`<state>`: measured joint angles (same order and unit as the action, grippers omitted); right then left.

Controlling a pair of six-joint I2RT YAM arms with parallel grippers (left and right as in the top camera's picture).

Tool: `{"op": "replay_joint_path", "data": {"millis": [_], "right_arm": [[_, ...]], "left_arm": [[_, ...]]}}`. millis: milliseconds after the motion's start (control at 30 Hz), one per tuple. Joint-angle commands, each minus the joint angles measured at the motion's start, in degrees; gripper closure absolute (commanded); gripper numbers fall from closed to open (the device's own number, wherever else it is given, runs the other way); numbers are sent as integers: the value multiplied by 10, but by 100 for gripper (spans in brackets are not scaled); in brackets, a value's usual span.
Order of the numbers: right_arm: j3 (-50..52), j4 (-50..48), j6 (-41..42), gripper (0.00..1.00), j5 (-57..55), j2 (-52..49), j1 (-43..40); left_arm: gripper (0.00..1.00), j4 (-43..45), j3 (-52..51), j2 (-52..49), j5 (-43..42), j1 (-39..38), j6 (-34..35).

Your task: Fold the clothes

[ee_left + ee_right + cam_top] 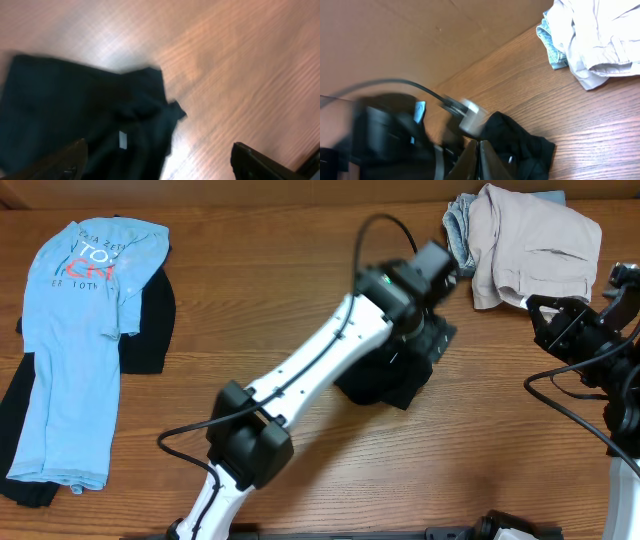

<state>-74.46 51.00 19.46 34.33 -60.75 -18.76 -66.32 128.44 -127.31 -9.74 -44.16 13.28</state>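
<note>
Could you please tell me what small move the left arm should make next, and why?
Probably move the left gripper away from the black shirt, toward the back left. Its jaws stand open and empty well above the shirt, which lies crumpled on the table; clearing it gives room for a fresh grasp.

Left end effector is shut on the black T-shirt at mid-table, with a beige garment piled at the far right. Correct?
No. The left end effector is open, not shut, above the black T-shirt; the left wrist view shows its fingers spread wide. The beige garment does lie far right.
</note>
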Motion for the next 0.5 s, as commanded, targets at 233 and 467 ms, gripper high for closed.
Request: {"op": "replay_joint_path", "data": {"millis": [233, 467], "right_arm": [[-1, 12, -19, 68, 3, -33, 43], [-1, 2, -5, 47, -49, -153, 211]], "left_arm": [[0, -90, 236, 0, 12, 144, -5], [0, -116, 243, 0, 9, 235, -26]]}}
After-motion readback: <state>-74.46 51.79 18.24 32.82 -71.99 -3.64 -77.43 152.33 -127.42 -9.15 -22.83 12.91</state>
